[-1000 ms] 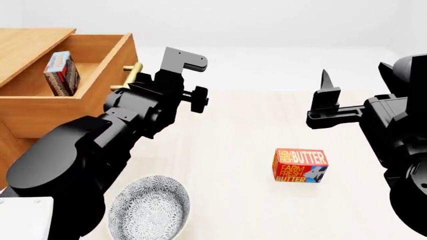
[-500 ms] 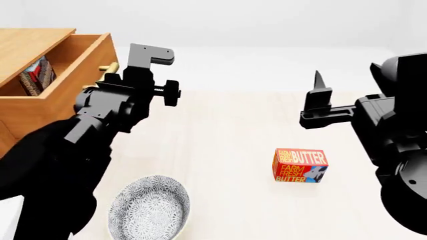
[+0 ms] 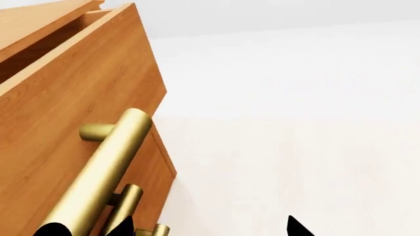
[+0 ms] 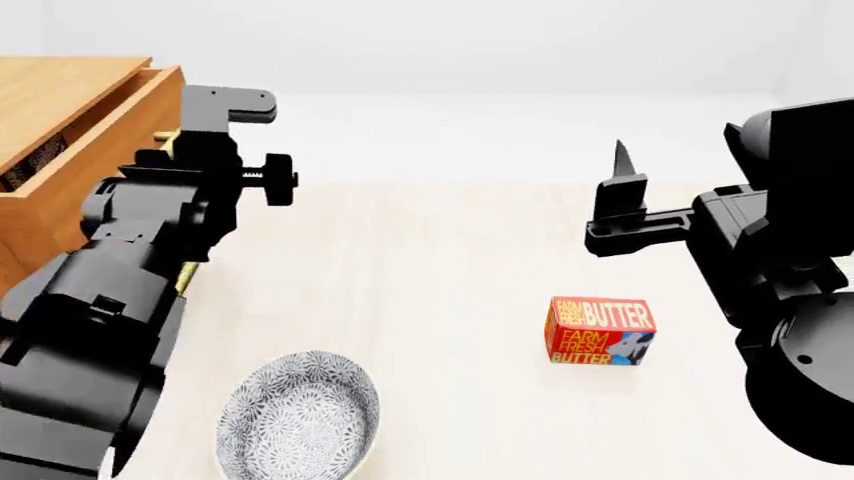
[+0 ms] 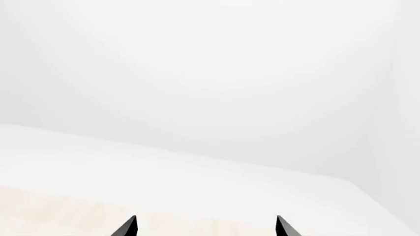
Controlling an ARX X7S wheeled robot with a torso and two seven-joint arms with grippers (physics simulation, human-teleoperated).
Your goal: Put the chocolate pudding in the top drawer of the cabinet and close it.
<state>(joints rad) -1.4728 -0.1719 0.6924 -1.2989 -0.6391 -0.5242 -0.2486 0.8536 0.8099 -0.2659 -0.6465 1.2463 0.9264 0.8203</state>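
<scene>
Closing step underway: left claw (image 3: pixel 174 231), tips spread, pressing against top drawer (image 3: pixel 78 113) by its handle (image 3: pixel 98 172), pudding (image 4: pixel 34 160) just behind inside. Right claw (image 5: pixel 204 227) parted, idling well apart. Needing one final shove into cabinet (image 4: pixel 60 85).

The only readable print is on the butter box (image 4: pixel 601 331), which lies on the surface in the head view. Its top face says "FARM FRESH" in small yellow letters beside "BUTTER" in large white ones. Its front face repeats "FARM FRESH BUTTER" in yellow on red, stacked in three lines. Any marks on something inside the drawer (image 4: pixel 91 142) are too small to read.
</scene>
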